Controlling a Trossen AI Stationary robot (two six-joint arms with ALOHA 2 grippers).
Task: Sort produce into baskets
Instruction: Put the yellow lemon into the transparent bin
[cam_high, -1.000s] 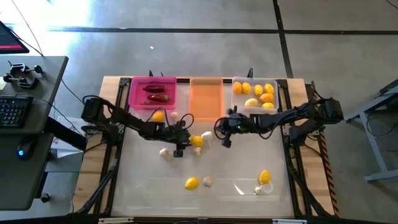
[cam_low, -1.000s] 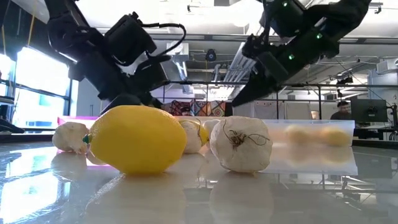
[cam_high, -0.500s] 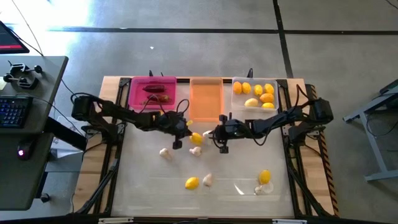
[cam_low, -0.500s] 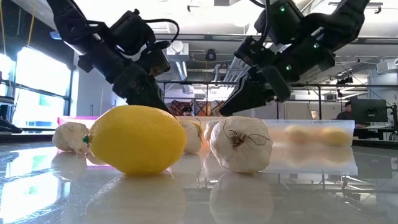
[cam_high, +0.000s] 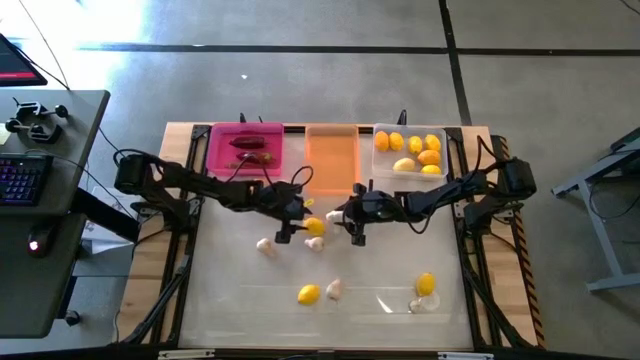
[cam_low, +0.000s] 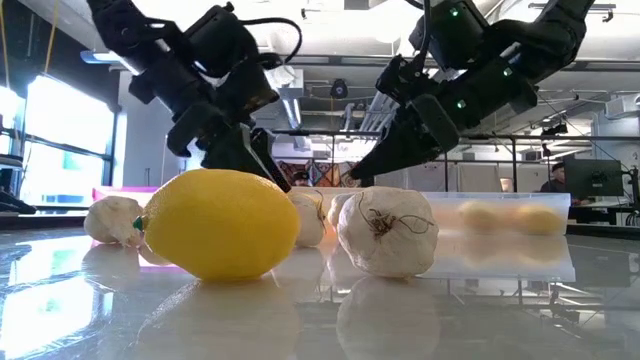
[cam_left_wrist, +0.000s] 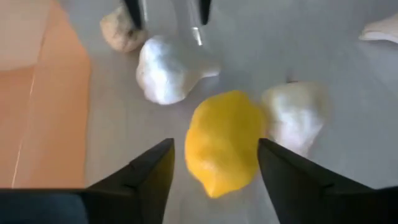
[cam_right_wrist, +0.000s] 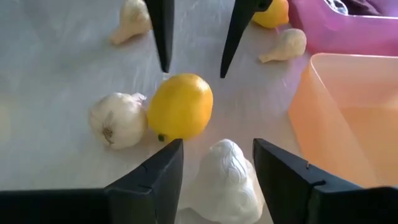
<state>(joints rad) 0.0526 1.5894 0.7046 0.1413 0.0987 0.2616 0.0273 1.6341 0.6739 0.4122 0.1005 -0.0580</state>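
Baskets line the far edge of the table (cam_high: 240, 310) in a row: a magenta-pink basket (cam_high: 219, 150) on the left, a translucent orange basket (cam_high: 331, 158) in the middle, a clear whitish basket (cam_high: 381, 160) on the right. The pink one holds dark red chili peppers (cam_high: 252, 146), at least two, though the exact count is hard to read. The orange one holds nothing that shows. The clear one holds seven yellow-orange lemons (cam_high: 414, 146).

Loose on the table lie three more lemons: one lemon at the centre (cam_high: 315, 226), one near the front edge (cam_high: 308, 294), one at the front right (cam_high: 426, 284). A fourth lemon seems to show beside the pink basket in the right wrist view. Garlic bulbs lie scattered; about five can be made out from above, including one bulb beside the central lemon (cam_high: 314, 243), one further left (cam_high: 264, 244) and one by the front lemon (cam_high: 334, 290). A clear plastic scrap (cam_high: 400, 300) lies at the front right.

The left gripper (cam_high: 291, 218) hangs over the central lemon with its fingers spread apart, gripping nothing. The right gripper (cam_high: 350, 221) faces it from the other side, fingers likewise parted and empty, a garlic bulb (cam_right_wrist: 229, 171) between them.
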